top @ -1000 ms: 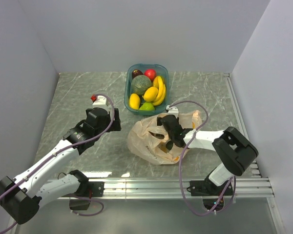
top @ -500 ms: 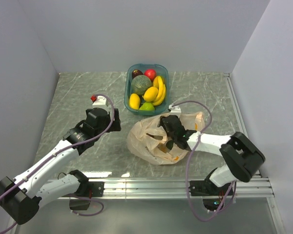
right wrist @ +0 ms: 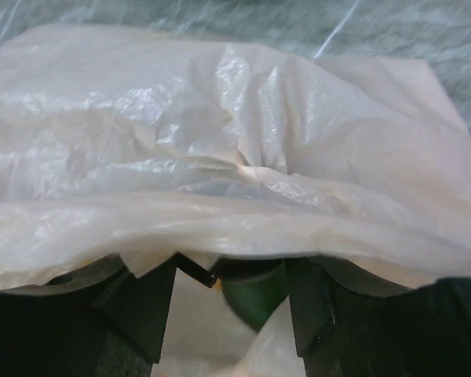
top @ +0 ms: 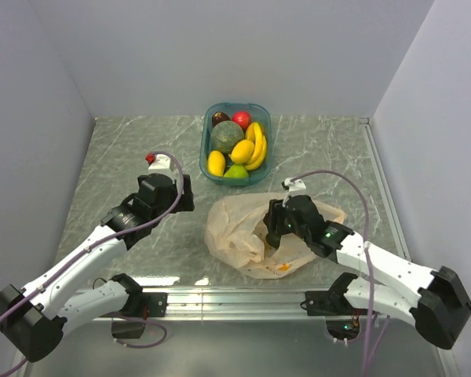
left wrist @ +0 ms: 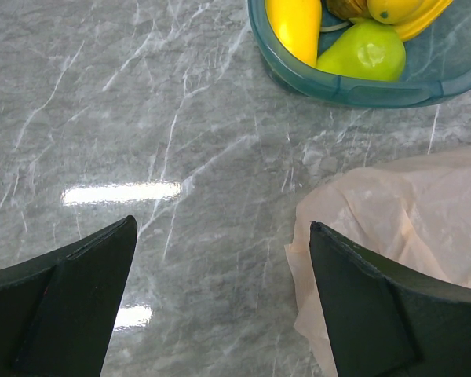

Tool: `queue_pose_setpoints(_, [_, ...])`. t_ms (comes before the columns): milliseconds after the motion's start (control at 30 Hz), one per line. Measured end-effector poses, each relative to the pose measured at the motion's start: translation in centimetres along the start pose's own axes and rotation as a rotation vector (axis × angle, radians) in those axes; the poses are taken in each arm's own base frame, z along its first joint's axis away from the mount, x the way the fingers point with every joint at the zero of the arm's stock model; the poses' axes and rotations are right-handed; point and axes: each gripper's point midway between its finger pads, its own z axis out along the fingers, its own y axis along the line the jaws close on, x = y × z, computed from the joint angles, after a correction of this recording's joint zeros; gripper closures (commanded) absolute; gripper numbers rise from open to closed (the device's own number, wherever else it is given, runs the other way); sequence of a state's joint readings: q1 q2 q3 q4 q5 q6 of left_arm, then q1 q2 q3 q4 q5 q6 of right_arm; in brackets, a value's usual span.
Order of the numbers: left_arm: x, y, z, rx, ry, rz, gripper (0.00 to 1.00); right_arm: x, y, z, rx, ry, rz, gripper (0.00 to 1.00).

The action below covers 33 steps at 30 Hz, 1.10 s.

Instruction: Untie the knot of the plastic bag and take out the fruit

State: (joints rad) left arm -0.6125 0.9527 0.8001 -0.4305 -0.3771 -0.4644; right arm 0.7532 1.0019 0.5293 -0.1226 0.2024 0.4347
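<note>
The plastic bag [top: 235, 224] lies crumpled on the table in front of the blue tub [top: 206, 137], its mouth toward my right arm; no knot shows. My right gripper [top: 275, 232] reaches into the mouth. In the right wrist view its jaws [right wrist: 229, 271] stand apart under the bag's film [right wrist: 220, 157], with a small dark green fruit [right wrist: 255, 298] between them against the right finger. An orange patch [top: 282, 267] shows on the bag. The melon [top: 226, 135] and bananas [top: 258, 141] lie in the tub. My left gripper [top: 182, 193] is open and empty left of the bag [left wrist: 424, 212].
The tub also holds a red apple [top: 241, 118], yellow fruits and a green pear [left wrist: 366, 51]; its rim [left wrist: 361, 90] shows in the left wrist view. Grey walls stand on three sides. An aluminium rail [top: 243, 294] runs along the near edge.
My right arm has swung its elbow out to the near right and the gripper has risen at the bag's mouth; the bag's right side has spread. The left arm has not moved.
</note>
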Motion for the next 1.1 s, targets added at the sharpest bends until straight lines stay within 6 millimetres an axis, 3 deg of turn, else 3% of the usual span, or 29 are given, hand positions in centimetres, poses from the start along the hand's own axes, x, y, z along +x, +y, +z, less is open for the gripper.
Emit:
queue_pose_setpoints(300, [0.0, 0.0, 0.0, 0.004, 0.002, -0.001, 0.04, 0.2, 3.7, -5.0, -0.221, 0.147, -0.059, 0.93])
queue_pose_setpoints(533, [0.2, -1.2, -0.1, 0.068, 0.018, -0.004, 0.02, 2.3, 4.2, -6.9, -0.275, 0.274, -0.061, 0.95])
queue_pose_setpoints(667, [0.5, -4.6, -1.1, 0.268, 0.031, -0.019, 0.01, 2.6, 4.4, -6.8, -0.285, 0.292, -0.065, 0.95])
queue_pose_setpoints(800, [0.8, -9.6, -3.2, 0.505, 0.044, 0.0, 0.01, 3.3, 4.4, -5.7, -0.278, 0.326, -0.078, 0.96])
queue_pose_setpoints(967, [3.6, -15.6, -5.9, 0.69, 0.117, 0.101, 0.01, 3.8, 4.4, -4.4, -0.269, 0.346, -0.098, 0.97])
queue_pose_setpoints(1100, [5.4, -18.3, -6.0, 0.722, 0.163, 0.154, 0.06, 3.7, 4.5, -3.9, -0.274, 0.339, -0.111, 0.97])
